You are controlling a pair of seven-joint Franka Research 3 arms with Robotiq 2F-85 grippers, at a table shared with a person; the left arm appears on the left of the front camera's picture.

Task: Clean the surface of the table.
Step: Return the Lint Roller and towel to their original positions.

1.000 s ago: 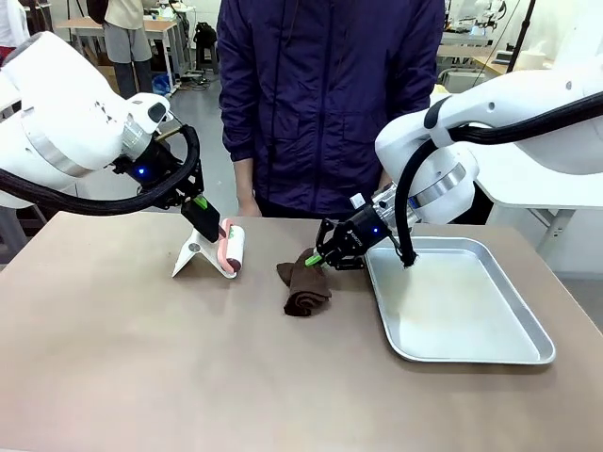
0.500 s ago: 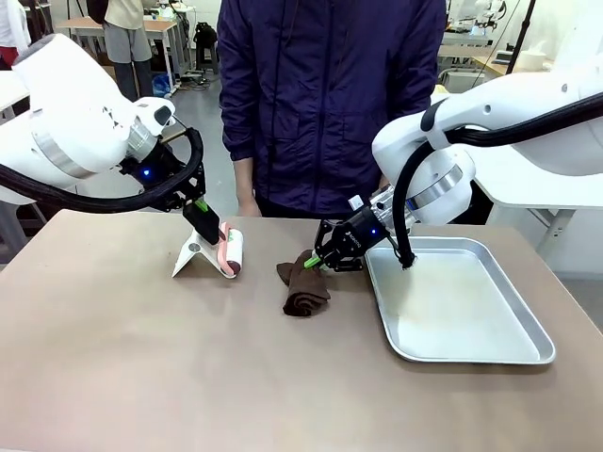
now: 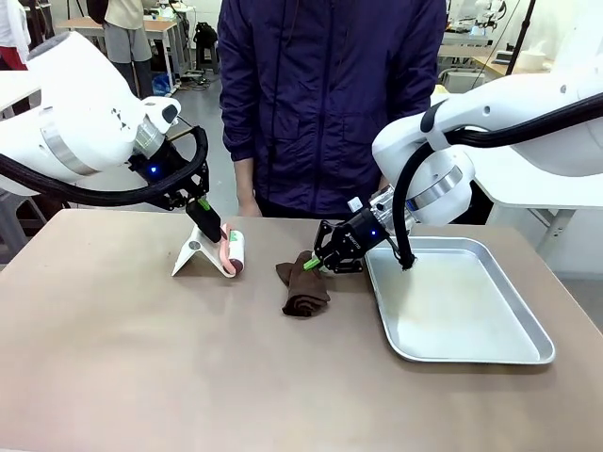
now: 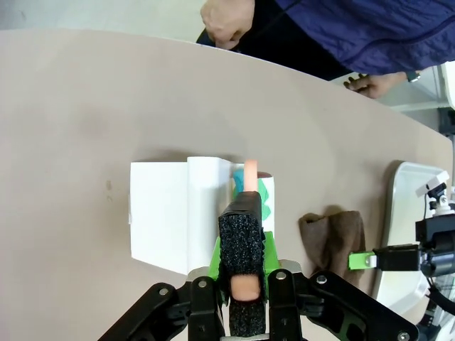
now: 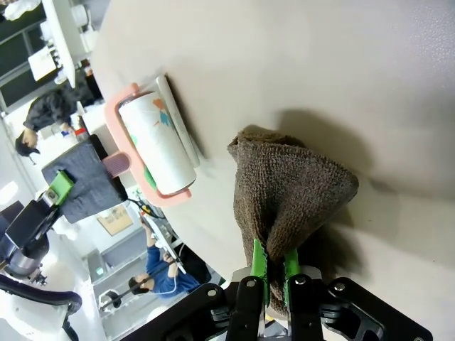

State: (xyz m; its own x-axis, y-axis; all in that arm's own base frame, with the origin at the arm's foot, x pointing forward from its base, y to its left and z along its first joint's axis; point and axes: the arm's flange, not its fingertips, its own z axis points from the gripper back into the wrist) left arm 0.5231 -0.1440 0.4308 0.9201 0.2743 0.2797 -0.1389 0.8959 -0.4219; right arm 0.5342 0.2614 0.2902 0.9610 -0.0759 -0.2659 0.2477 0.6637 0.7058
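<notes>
My right gripper pinches the soft, limp brown cloth at centre frame; my left gripper clamps the lint roller's rigid pink handle, upper left; the table looks hard and smooth.

You see a silver metal tray on the right side. Just beside it, on its left, lies a crumpled brown cloth. Further left there is a pink-handled lint roller on a white stand. A person in a dark blue jacket stands at the far side.

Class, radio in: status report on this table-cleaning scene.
Left gripper shut on lint roller. Right gripper shut on brown cloth. Table bare ahead; tray right.
</notes>
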